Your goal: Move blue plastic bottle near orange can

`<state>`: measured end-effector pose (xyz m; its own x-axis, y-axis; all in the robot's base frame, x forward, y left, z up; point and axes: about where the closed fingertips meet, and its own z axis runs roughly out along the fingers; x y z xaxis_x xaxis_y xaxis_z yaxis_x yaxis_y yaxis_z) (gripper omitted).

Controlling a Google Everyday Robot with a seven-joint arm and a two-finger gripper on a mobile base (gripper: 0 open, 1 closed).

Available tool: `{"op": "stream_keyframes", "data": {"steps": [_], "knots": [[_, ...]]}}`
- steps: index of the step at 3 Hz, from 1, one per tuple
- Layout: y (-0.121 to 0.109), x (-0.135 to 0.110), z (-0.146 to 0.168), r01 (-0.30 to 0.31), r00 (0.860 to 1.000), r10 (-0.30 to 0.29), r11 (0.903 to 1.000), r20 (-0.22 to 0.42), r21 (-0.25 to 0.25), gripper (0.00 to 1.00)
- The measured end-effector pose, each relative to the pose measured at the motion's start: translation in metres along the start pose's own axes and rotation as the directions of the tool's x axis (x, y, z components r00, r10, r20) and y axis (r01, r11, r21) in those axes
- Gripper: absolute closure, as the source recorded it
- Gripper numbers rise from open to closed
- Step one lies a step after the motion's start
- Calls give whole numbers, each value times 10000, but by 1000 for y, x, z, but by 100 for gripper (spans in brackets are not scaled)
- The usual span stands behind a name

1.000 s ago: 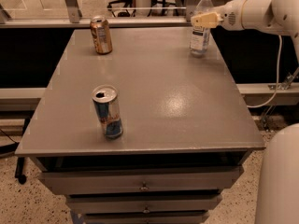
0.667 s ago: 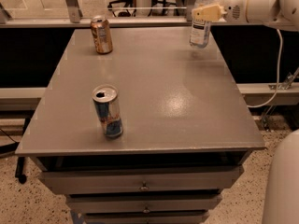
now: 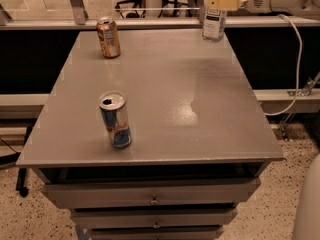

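Lifted since a second ago, the bottle [image 3: 214, 26] is held clear of the table [image 3: 165, 99] at its far right corner — pinched near the neck by the gripper [image 3: 223, 1]. The orange can [image 3: 108, 37] stands well apart, far left; a leftward carry is needed.

Cream gripper [image 3: 223, 1] top right clamping blue plastic bottle [image 3: 214, 26] w/ white-dark label, copper orange can [image 3: 108, 37], blue-silver can [image 3: 115, 120] w/ red marks, grey table [image 3: 200, 109]
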<state>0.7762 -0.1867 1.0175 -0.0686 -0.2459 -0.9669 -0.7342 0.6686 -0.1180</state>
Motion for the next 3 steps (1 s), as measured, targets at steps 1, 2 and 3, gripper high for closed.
{"op": "stream_keyframes", "data": {"steps": [1,2,3], "knots": [[21,-1,28,204,9998,-202,9995,68,-255,100],[73,-2,87,288,9994,-276,9977,203,-607,100],[105,-2,124,449,9983,-417,9957,417,-812,100]]}}
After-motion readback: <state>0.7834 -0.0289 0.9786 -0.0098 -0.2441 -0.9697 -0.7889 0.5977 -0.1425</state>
